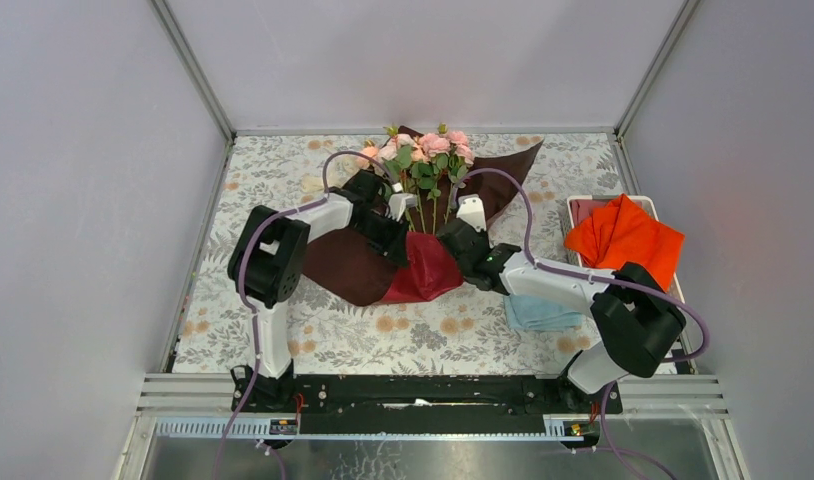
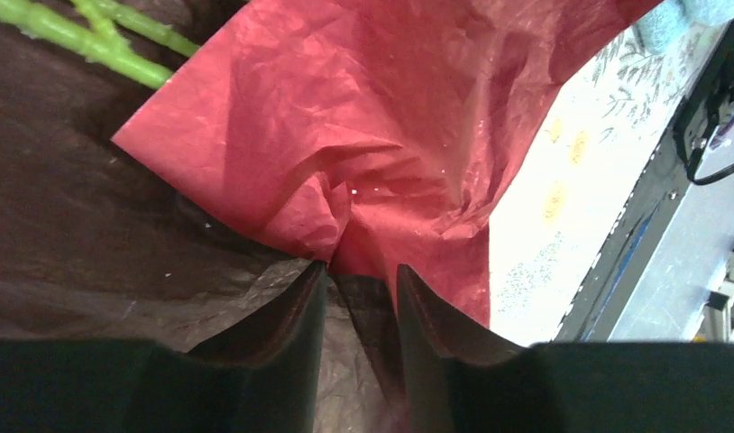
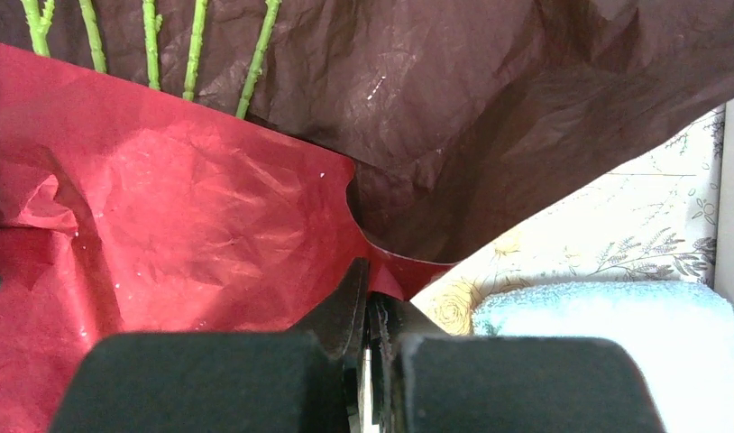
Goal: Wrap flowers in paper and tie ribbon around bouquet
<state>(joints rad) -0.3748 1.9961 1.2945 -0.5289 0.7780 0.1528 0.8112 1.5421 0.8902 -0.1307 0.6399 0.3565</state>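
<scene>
The flowers (image 1: pixel 428 148) lie at the back of the table with their green stems (image 3: pixel 197 50) on the spread paper (image 1: pixel 348 265). A crimson flap of that paper (image 1: pixel 428 268) is folded up over the stem ends. My left gripper (image 1: pixel 401 252) is on the flap's left side. Its jaws (image 2: pixel 359 271) stand partly apart with a crumpled fold of paper (image 2: pixel 372 135) between them, not pinched. My right gripper (image 1: pixel 453 258) is at the flap's right edge, its fingers (image 3: pixel 374 280) shut on the edge of the paper (image 3: pixel 165 207). The ribbon is out of view.
An orange-red cloth (image 1: pixel 623 235) lies over a white tray (image 1: pixel 580 205) at the right. A folded light blue cloth (image 1: pixel 538 312) sits just right of my right gripper, also in the right wrist view (image 3: pixel 607 334). Grey walls enclose the patterned tablecloth (image 1: pixel 383 335).
</scene>
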